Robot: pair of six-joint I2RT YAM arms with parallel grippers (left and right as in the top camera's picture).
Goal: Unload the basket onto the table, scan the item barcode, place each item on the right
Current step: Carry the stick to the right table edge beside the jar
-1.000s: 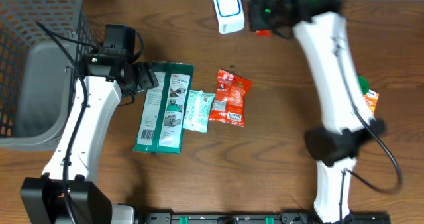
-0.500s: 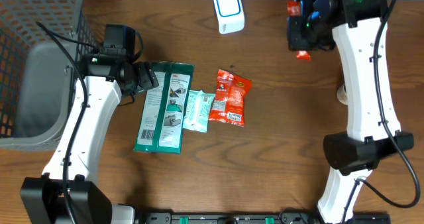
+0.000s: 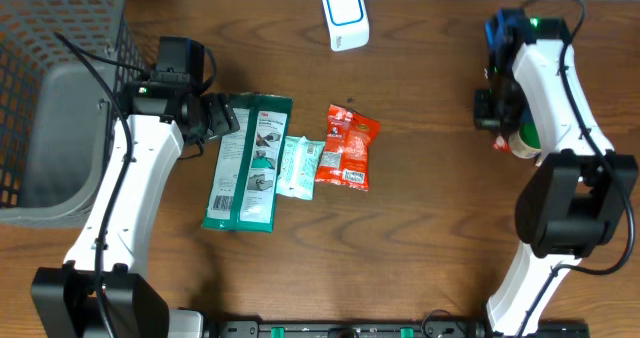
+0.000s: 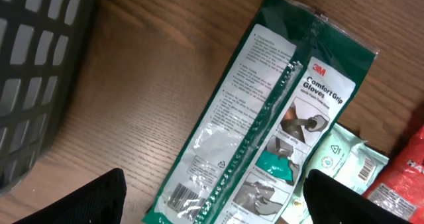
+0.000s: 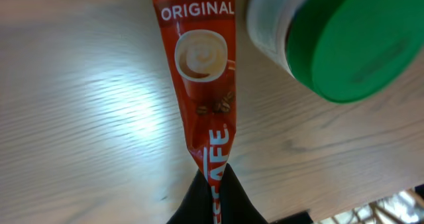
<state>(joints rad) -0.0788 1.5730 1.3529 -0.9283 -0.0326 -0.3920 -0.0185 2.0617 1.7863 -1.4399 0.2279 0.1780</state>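
Clamping a slim red coffee sachet [image 5: 199,65] by one narrow end in the right gripper [image 5: 212,184], jaws pressed fully together on the foil. Running its long axis straight out from the fingertips, up the right wrist view, with the free end pointing away from the gripper. Showing "ORIGINAL" in white above a picture of a coffee cup, and the letters "AFE" running lengthwise near the pinched end, the rest of that word hidden by the fingers. Passing just beside a white container with a green lid [image 5: 351,45]; touching it or not, cannot tell. Sitting toward the right side of the wooden table [image 3: 420,238], well apart from the white and blue scanner [image 3: 345,16] at the far edge. Appearing in the overhead view only as a red sliver next to the container.

Hovering with the left gripper [image 4: 215,201] spread wide and holding nothing, above a long green packet [image 4: 265,131] reading "3M Comfort Grip Gloves". Lying with that packet's long axis nearly front to back on the table, a pale green packet [image 4: 338,161] alongside it and a red packet [image 3: 347,146] next over. Standing at the left, a grey basket [image 3: 60,78].
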